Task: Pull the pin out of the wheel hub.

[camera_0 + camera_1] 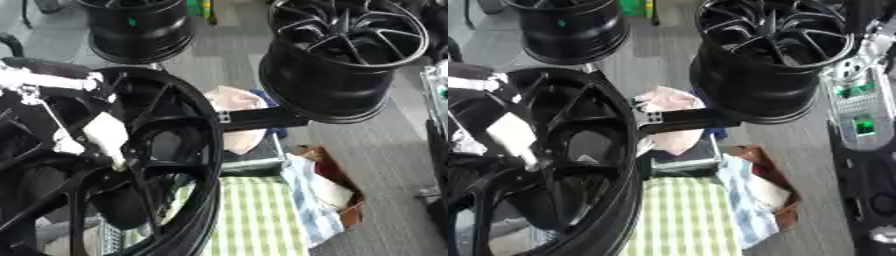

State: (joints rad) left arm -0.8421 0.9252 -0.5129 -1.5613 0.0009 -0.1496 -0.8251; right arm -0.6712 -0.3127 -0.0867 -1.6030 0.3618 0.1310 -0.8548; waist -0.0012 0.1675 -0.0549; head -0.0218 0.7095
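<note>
The large black multi-spoke alloy wheel hub fills the lower left of both views, its face turned toward the camera. The robot's left hand, covered in white, reaches in from the left edge across the spokes, with one pale finger extended down to the centre boss. The fingertip meets a small pale object there, probably the pin; its outline cannot be separated from the fingertip. Whether the fingers pinch it or only touch it cannot be determined from these views. The right hand appears partly, at the right edge of the views.

Step in hand, as judged: securing a hold on the pin before extraction.

- Confirm that thumb and finger close on opposite sides of the pin, not on the spoke beside it.
- Pull along the pin's own axis, straight out from the hub face. A sideways pull may bind the pin in its bore.
- Keep the wrist clear of the adjacent spokes during withdrawal.

Two further black wheels, one at the upper left and one at the upper right, stand well apart above the grey floor. A green-and-white checked cloth lies below the hub rim.
</note>
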